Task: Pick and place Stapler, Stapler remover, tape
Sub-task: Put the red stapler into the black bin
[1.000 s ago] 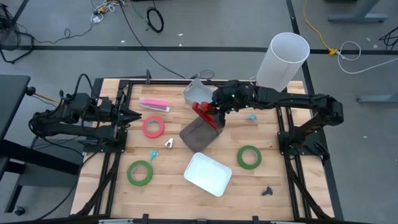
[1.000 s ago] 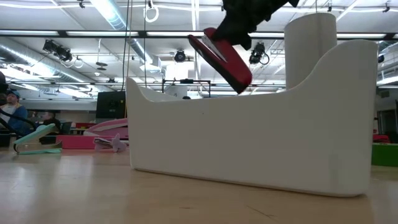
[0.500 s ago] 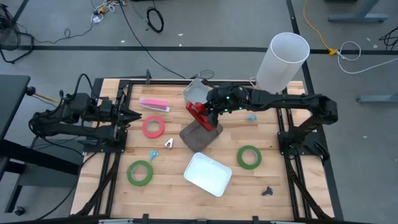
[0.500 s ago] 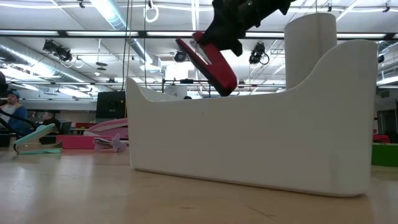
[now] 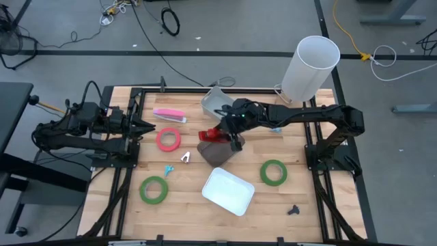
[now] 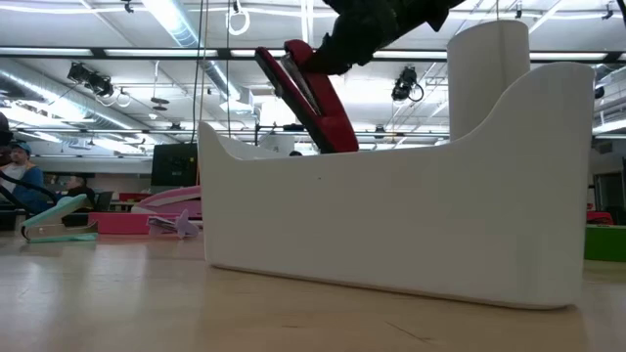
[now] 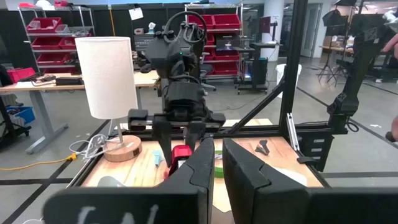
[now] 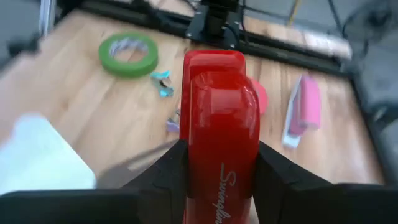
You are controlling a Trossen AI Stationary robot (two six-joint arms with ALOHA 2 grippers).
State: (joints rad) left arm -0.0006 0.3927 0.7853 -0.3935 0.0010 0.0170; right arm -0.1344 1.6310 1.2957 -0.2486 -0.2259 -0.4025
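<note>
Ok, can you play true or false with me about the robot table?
1. The right gripper holds a red stapler. True.
2. The stapler lies flat on the table. False: it is up in the air, held over a dark tray.
3. There are two green tape rolls. True.
4. The pink stapler is inside the white tray. False: it lies on the wood near the left gripper.
</note>
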